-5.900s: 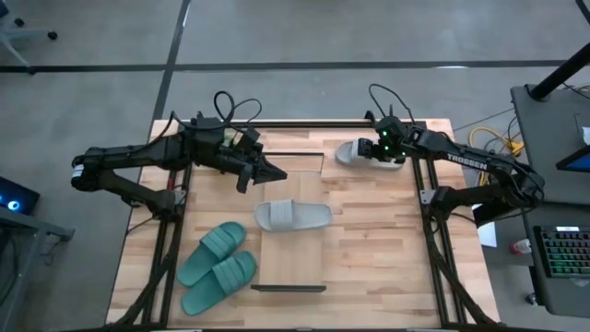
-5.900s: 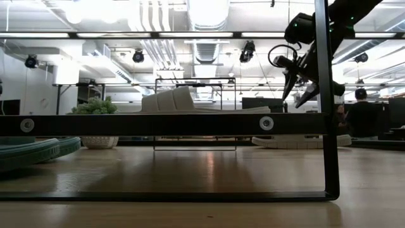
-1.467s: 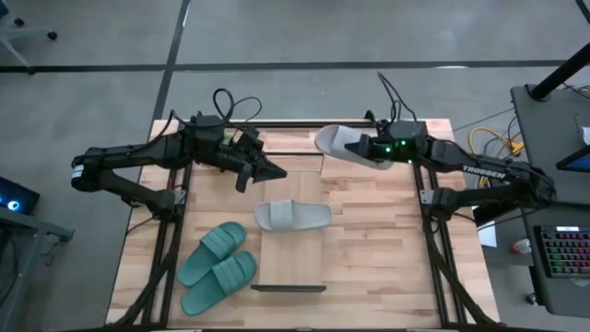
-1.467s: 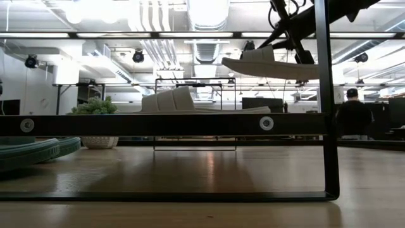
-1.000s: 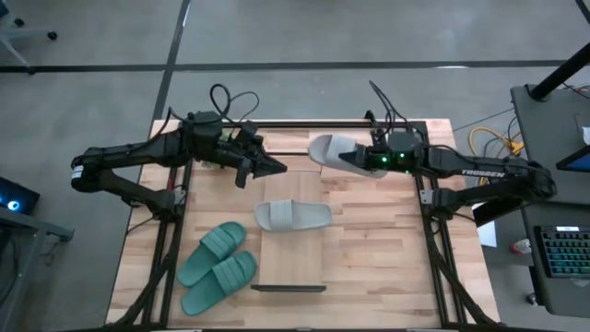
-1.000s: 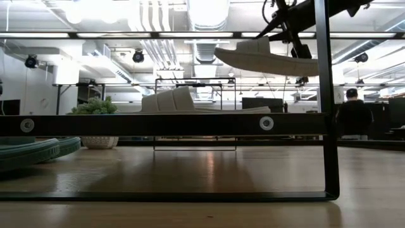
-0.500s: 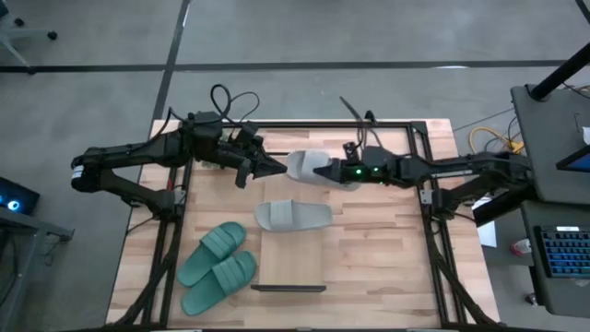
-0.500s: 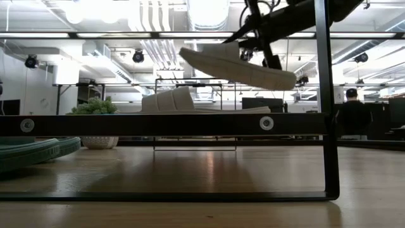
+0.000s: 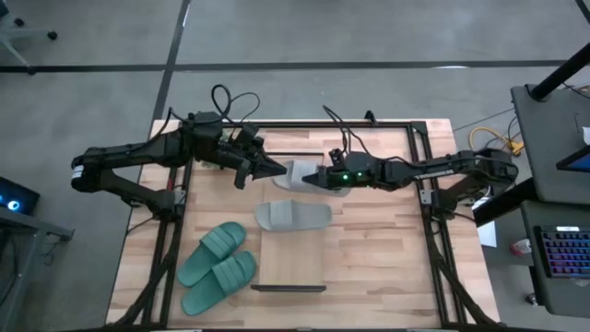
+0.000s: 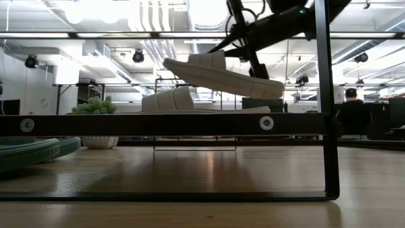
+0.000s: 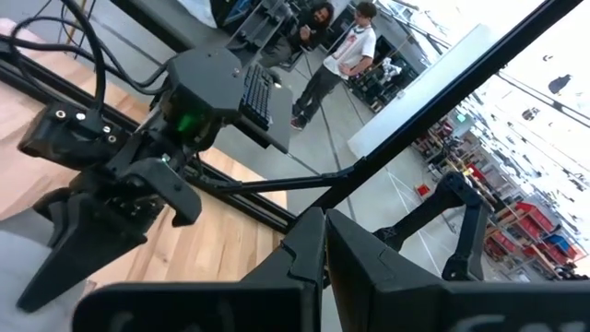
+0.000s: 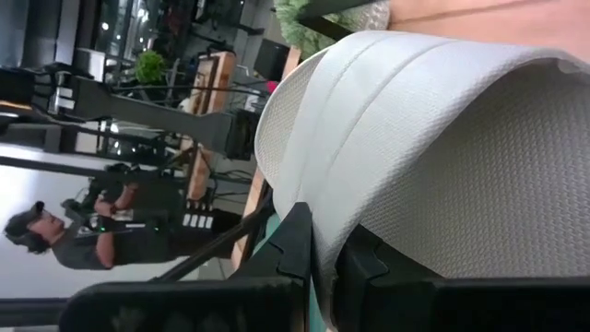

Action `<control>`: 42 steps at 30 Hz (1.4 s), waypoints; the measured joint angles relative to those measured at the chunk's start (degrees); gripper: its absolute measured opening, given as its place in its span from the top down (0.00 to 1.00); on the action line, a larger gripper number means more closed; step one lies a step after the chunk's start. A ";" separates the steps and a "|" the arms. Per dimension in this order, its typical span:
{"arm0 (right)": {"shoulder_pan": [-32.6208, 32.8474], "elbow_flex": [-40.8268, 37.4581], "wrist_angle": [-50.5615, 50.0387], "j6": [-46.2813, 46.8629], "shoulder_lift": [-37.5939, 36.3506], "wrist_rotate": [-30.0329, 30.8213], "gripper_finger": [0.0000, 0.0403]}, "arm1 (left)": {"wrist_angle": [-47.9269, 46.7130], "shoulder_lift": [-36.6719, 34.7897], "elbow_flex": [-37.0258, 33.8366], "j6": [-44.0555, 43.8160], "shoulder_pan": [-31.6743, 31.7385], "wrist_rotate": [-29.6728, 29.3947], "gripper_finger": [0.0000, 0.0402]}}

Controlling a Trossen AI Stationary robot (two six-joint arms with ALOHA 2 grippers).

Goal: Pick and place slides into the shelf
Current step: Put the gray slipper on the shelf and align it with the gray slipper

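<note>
A light grey slide [image 9: 300,172] hangs in the air over the far middle of the table, with my right gripper [image 9: 318,178] shut on it. In the low view this slide [image 10: 221,75] is tilted, its left end higher. My left gripper [image 9: 279,172] is shut and hovers just left of that slide's end. The second grey slide [image 9: 292,215] lies sole-down on the middle of the shelf [image 9: 291,258]. The teal pair [image 9: 217,267] lies side by side on the table, left of the shelf. My right gripper holds the slide by the edge of its wide strap [image 12: 318,198], one finger [image 12: 369,267] under the strap's arch over the footbed and one [image 12: 297,242] outside. It comes level from the table's right. The slide is lifted clear, tilted down toward the right. My left gripper's tip is close to the slide's left end; whether they touch, I cannot tell.
Black frame bars [image 9: 171,258] run along the table's left and right sides, and one crosses the low view [image 10: 190,124]. A desk with a keyboard [image 9: 560,254] stands off the right edge. People stand in the room behind.
My right gripper has carried the grey slide toward the table's left edge and up, from the far right to the middle beside my left gripper. The slide has tipped from nearly level to slanting, its right end lower.
</note>
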 joint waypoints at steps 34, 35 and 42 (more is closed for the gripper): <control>-2.26 26.17 -20.47 -11.12 18.25 -6.05 0.97 | 1.32 -0.96 0.00 -0.13 -0.04 2.12 1.00; -2.34 26.17 -20.44 -11.12 18.25 -6.02 0.97 | 1.29 -0.96 0.00 -0.13 -0.04 2.12 1.00; -2.61 26.14 -20.55 -10.92 18.25 -5.74 0.97 | 1.32 -0.96 0.00 -0.08 -0.09 2.09 1.00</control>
